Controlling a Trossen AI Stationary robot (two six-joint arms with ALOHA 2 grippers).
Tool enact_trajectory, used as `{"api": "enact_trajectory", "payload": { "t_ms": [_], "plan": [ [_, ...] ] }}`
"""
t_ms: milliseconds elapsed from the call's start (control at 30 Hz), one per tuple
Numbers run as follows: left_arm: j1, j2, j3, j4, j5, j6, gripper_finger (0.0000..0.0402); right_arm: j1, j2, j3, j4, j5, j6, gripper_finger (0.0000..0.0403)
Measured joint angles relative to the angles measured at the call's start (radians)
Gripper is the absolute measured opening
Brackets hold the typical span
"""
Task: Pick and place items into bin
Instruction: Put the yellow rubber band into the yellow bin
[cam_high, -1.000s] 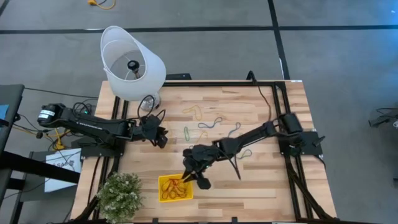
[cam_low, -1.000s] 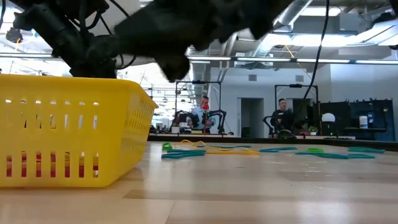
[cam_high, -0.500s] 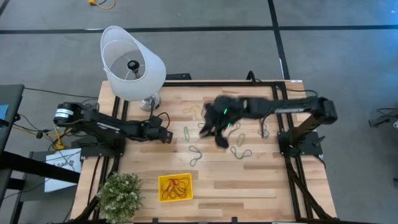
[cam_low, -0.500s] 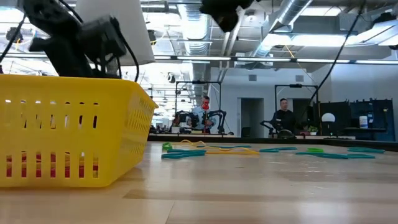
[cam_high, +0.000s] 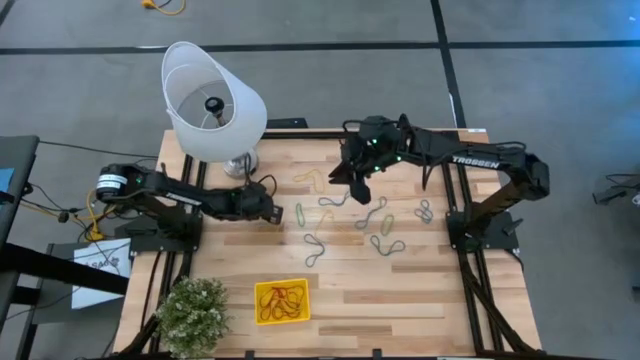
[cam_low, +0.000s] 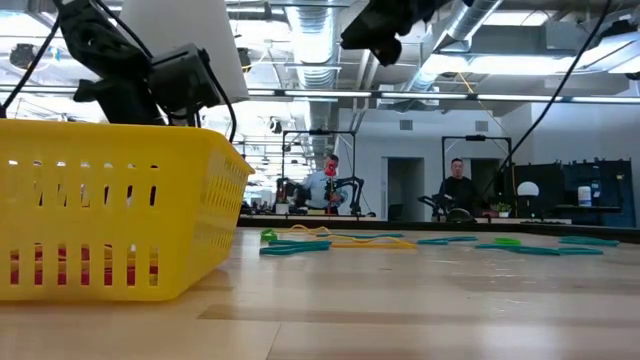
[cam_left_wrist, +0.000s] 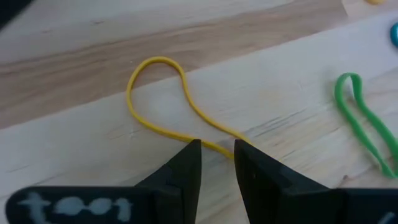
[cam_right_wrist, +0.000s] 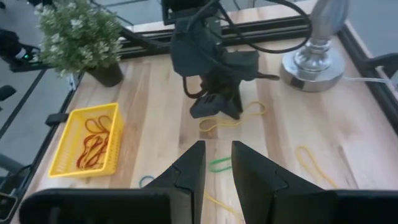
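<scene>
The yellow bin (cam_high: 257, 302) stands near the table's front edge with several red and orange bands (cam_high: 282, 298) in it. Loose bands lie mid-table: a green one (cam_high: 300, 213), a blue one (cam_high: 340, 198), a yellow one (cam_high: 312, 180). My left gripper (cam_high: 277, 214) is low over the table left of the green band, open by a narrow gap. Its fingertips (cam_left_wrist: 193, 155) stand on either side of a yellow band (cam_left_wrist: 158, 93) that lies flat on the wood. My right gripper (cam_high: 352, 185) hangs high over the table's far middle, open, with nothing between its fingers (cam_right_wrist: 189, 165).
A lamp with a white shade (cam_high: 212, 100) stands at the far left corner, its silver foot (cam_right_wrist: 320, 59) close behind my left arm. A potted plant (cam_high: 192, 312) stands left of the bin. More bands (cam_high: 385, 245) lie right of centre. People stand in the room behind (cam_low: 458, 190).
My right gripper has left the bin, rising and swinging toward the table's far edge, and now hangs above the loose bands. My left gripper has gone down and a little toward the table's right, rolling as it went, onto the yellow band.
</scene>
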Motion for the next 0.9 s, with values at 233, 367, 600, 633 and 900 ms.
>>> {"api": "enact_trajectory", "payload": {
  "t_ms": [233, 367, 600, 633, 900],
  "plan": [
    [0.036, 0.0, 0.0, 0.0, 0.044, -0.038, 0.0091, -0.012, 0.0, 0.0, 0.008, -0.001, 0.0, 0.0071],
    [0.058, 0.001, 0.009, 0.002, 0.059, -0.047, 0.0091, -0.012, 0.0, 0.0, 0.01, 0.0, 0.0, 0.0071],
    [0.123, 0.006, 0.082, -0.111, 0.147, -0.001, 0.0091, -0.012, 0.0, 0.0, 0.023, -0.001, 0.0, 0.0071],
    [0.133, 0.006, 0.088, -0.137, 0.159, -0.009, 0.0091, -0.012, 0.0, 0.0, 0.023, -0.001, 0.0, 0.0071],
    [0.171, 0.004, 0.092, -0.178, 0.206, -0.059, 0.0091, -0.011, 0.0, 0.0, 0.023, -0.001, -0.026, 0.0071]
  ]
}}
